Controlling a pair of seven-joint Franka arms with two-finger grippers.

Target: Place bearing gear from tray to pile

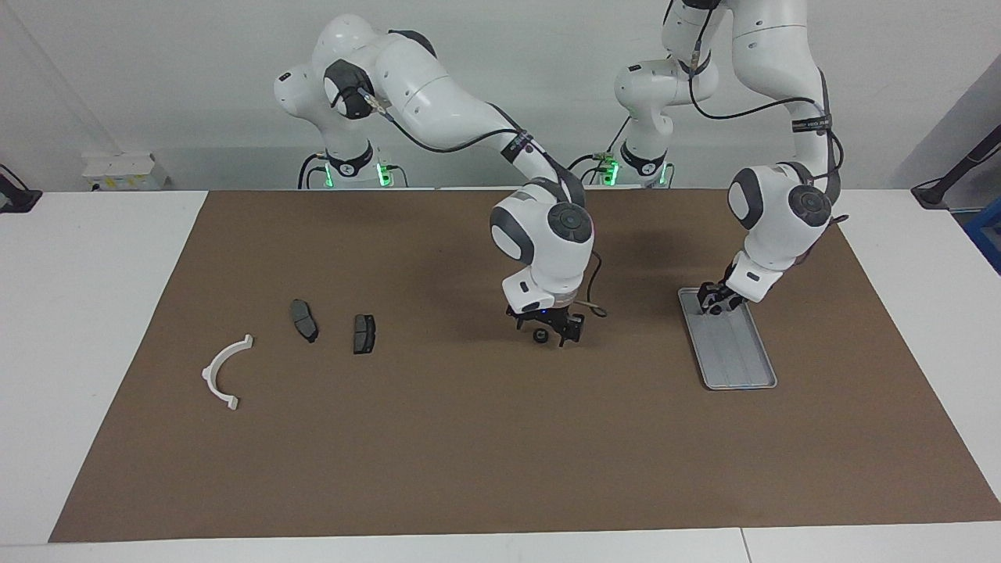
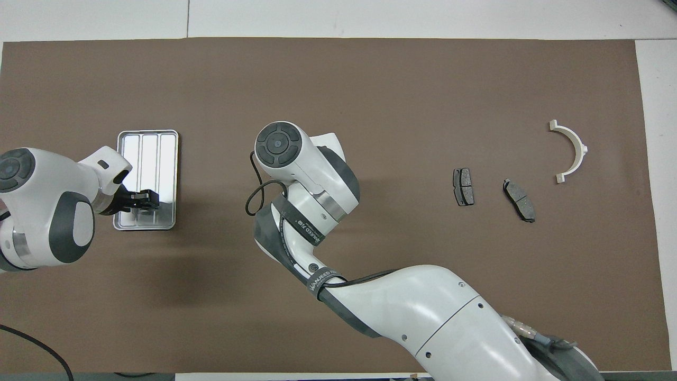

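- Fingers of left gripper (image 2: 151, 200) hang over tray's (image 2: 148, 138) robot-near end; clenched or released, I cannot tell.
- Right gripper's (image 1: 547, 332) fingers released; bearing gear (image 1: 539, 336) on desk between them.
- Pile (image 2: 464, 187) lies at three o'clock from gear in the overhead view; right arm nearer.

Parts count, table w/ 2 arms

1 tray (image 1: 738, 356), metal, ridged. 2 dark brake pads (image 1: 304, 320) (image 1: 364, 333), side by side, not touching. 1 white half-ring bracket (image 1: 223, 373). 1 small black bearing gear (image 1: 539, 336) on the mat. 1 brown mat (image 1: 469, 453). 2 grippers: left gripper (image 1: 713, 301), right gripper (image 1: 550, 330).
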